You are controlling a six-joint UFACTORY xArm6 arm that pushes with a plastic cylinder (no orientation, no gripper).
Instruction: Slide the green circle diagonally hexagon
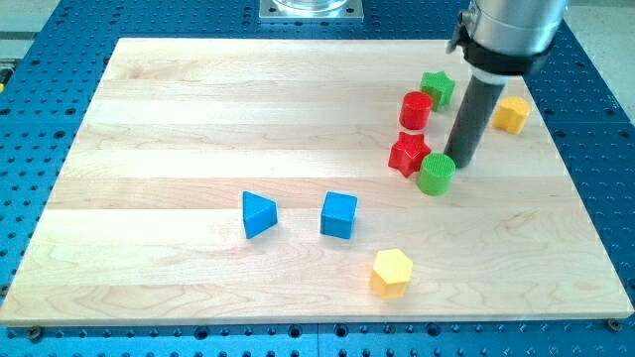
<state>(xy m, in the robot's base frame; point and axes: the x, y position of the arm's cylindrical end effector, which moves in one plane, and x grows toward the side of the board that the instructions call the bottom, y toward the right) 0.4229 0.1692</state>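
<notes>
The green circle [436, 174], a short cylinder, stands right of the board's middle, touching the red star [408, 153] on its left. My tip [462, 164] rests on the board just to the right of and slightly above the green circle, touching or nearly touching it. The yellow hexagon [392, 272] lies near the view's bottom, below and left of the green circle. A second yellow block [512, 115] sits to the right of the rod.
A red cylinder [416, 109] and a green star [438, 87] sit above the red star. A blue triangle [259, 214] and a blue cube [338, 214] lie at the lower middle. The wooden board [198, 119] rests on a blue perforated table.
</notes>
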